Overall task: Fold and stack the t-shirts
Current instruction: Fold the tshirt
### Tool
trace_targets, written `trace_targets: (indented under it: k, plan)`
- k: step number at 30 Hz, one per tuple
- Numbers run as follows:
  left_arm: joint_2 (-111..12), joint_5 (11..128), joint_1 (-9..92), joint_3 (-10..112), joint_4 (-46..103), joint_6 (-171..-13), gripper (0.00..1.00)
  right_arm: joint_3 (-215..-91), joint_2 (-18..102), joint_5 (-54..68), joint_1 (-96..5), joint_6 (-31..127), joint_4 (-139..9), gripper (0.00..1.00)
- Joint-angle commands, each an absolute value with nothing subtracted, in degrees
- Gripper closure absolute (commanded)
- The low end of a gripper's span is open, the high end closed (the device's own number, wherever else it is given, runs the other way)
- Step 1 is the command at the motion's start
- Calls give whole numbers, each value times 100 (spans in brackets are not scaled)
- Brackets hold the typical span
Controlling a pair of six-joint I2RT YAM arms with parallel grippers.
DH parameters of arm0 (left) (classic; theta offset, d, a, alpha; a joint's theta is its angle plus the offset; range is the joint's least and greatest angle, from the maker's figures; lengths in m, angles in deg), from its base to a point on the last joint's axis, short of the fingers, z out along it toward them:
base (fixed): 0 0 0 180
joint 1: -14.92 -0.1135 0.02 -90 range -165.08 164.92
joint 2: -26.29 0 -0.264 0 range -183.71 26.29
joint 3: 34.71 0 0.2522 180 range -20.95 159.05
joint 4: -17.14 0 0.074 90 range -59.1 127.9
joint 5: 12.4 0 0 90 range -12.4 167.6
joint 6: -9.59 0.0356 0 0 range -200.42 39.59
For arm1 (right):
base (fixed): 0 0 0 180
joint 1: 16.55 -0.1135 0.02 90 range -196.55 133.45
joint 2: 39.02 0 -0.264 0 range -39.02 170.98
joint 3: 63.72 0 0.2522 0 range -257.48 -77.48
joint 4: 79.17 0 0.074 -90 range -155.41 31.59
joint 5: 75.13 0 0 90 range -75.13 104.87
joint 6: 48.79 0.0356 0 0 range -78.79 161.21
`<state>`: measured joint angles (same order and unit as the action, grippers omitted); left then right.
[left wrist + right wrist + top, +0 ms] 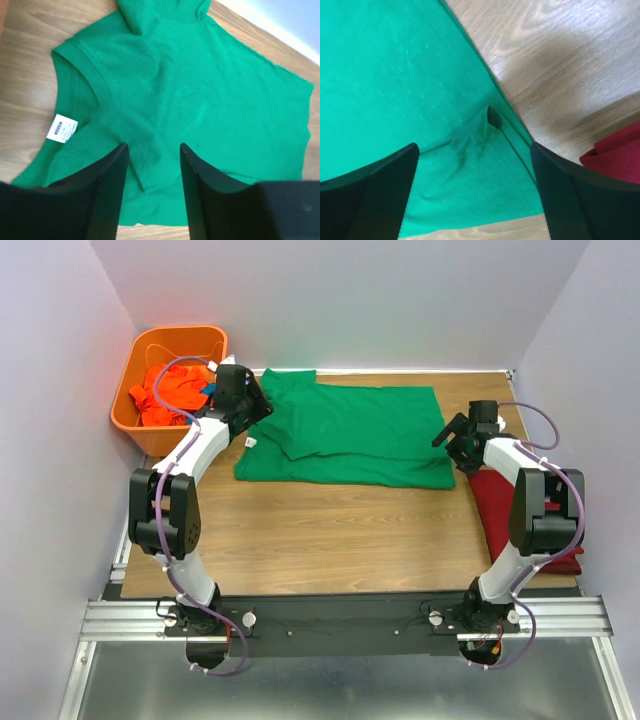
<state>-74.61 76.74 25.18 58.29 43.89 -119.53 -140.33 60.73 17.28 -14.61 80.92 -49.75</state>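
Observation:
A bright green t-shirt (350,435) lies partly folded across the far middle of the table, its white label (61,128) showing near the collar. My left gripper (252,410) is open above its left, collar end; green cloth (200,100) fills the left wrist view between my fingers (112,180). My right gripper (452,435) is open above the shirt's right edge (420,100). A folded dark red t-shirt (505,505) lies at the right under my right arm and shows in the right wrist view (620,155). An orange t-shirt (165,395) lies crumpled in the basket.
An orange plastic basket (178,342) stands at the far left corner against the wall. Bare wooden tabletop (330,540) lies in front of the green shirt. Walls close the table at the back and both sides.

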Motion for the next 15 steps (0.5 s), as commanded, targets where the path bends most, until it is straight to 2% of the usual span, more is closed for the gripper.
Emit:
trace_targets:
  k: [1,5,8,10,12,14,15]
  plan:
    - [-7048,7637,2555,5657,4110,-11742,43,-14112,5856,1522,-1426,7945,-5055,0]
    - [-6461,8006,2555,5061,4311,-11969,43,-13639,5442,1197,-1426,8067,-5055,0]
    - [-6030,8225,2555,4017,4286,-12433,44,-13182,5161,846,-1566,8190,-5073,2]
    - [-5862,8278,2555,3628,4250,-12646,46,-12961,5011,836,-1646,8226,-5073,8]
    - [-5686,8305,2555,3172,4180,-12830,47,-12680,4765,880,-1830,8313,-5064,9]
    - [-5589,8358,2555,2942,4119,-12901,50,-12478,4511,924,-1857,8366,-5064,21]
    - [-5571,8419,2538,2810,4110,-12928,50,-12294,4431,1011,-1866,8410,-5055,22]
